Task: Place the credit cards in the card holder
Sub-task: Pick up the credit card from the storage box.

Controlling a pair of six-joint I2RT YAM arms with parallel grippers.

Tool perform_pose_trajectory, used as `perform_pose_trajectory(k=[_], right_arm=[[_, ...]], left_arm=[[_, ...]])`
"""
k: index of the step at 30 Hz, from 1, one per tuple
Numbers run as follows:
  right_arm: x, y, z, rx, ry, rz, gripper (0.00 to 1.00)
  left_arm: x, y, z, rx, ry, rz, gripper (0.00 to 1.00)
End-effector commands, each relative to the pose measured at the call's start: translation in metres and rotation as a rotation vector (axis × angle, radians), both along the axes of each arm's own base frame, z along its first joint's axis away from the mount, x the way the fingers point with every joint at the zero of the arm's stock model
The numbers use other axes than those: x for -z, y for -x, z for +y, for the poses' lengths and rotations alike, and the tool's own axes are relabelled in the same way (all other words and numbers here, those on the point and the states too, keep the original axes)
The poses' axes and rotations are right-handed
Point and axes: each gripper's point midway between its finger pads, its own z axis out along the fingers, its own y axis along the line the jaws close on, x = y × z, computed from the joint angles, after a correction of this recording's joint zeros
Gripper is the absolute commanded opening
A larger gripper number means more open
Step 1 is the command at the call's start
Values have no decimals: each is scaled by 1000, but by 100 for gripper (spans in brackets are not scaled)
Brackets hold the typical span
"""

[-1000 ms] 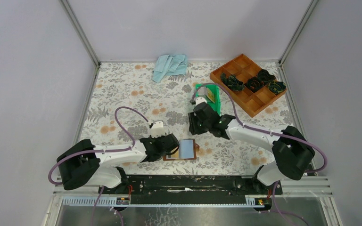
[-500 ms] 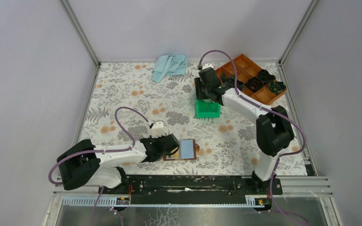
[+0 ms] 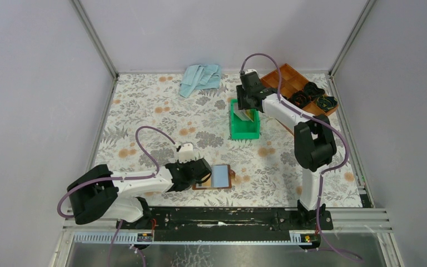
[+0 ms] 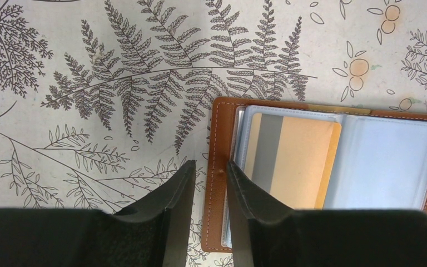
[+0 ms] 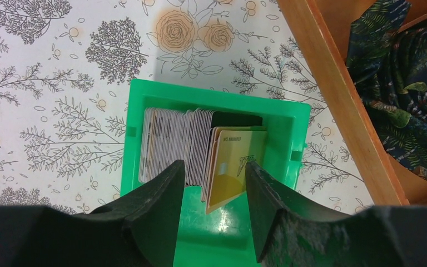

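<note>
The brown leather card holder (image 3: pixel 214 179) lies open near the front edge. In the left wrist view its left border (image 4: pixel 218 139) shows, with a gold-tan card with a grey stripe (image 4: pixel 294 156) in a clear sleeve and a light blue panel (image 4: pixel 383 161) beside it. My left gripper (image 4: pixel 210 164) (image 3: pixel 204 173) stands narrowly open astride that border. My right gripper (image 5: pixel 214 167) (image 3: pixel 246 104) is open and empty above a green bin (image 5: pixel 217 92) (image 3: pixel 244 132). The bin holds a stack of upright credit cards (image 5: pixel 172 144). A yellow card (image 5: pixel 236 161) leans between the fingertips, untouched.
An orange-brown wooden compartment tray (image 3: pixel 289 78) (image 5: pixel 333 100) with dark patterned cloths (image 3: pixel 311 92) stands right of the bin. A light blue cloth (image 3: pixel 201 78) lies at the back. Grey walls enclose the floral table.
My right arm has swung from the middle of the table back to above the green bin. The left arm and the card holder have not moved.
</note>
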Motion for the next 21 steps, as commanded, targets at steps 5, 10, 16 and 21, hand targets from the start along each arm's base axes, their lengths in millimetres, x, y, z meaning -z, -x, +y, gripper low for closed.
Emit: perform_pose_trajectory(k=[5,10,16,21], right_arm=[[-5,-10,-1,0,-131,4,52],[7,-5,2,1,-226,50,52],[18,-1,5,0,-268,88,51],[24,2,8,0,-310,112,40]], left_arm=[[13,6,9,5,-39,22,34],[12,6,8,4,-36,21,34],[13,6,8,4,-34,21,33],[12,5,7,4,-32,19,34]])
